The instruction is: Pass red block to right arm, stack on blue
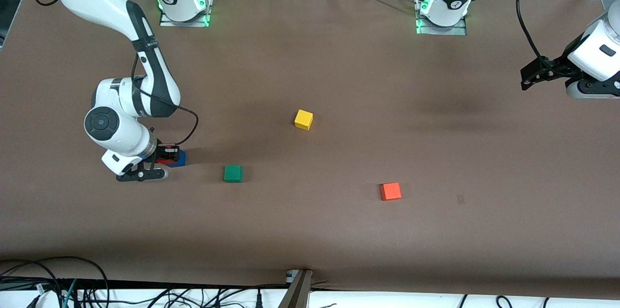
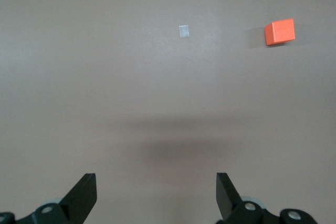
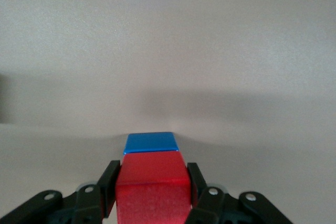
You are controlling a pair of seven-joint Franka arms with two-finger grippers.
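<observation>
Brown surface (image 1: 339, 80), four loose cubes plus one held, two arms.
Front view: right end effector (image 1: 167, 155) sits low at the right arm's end, pinching the red block (image 1: 169, 155) on top of the blue (image 1: 180, 159); green cube (image 1: 233, 173) at its 3 o'clock, yellow cube (image 1: 303, 119) at 1 o'clock from green, orange-red cube (image 1: 391, 191) nearest the camera. Left end effector (image 1: 530, 78) waits high at the left arm's end.
Left wrist view: left end effector (image 2: 156, 195) spread wide, nothing between; orange-red cube (image 2: 280, 31) well apart.
Right wrist view: fingers (image 3: 107, 187) pinch the red block (image 3: 152, 184), blue (image 3: 150, 142) touching under it.
</observation>
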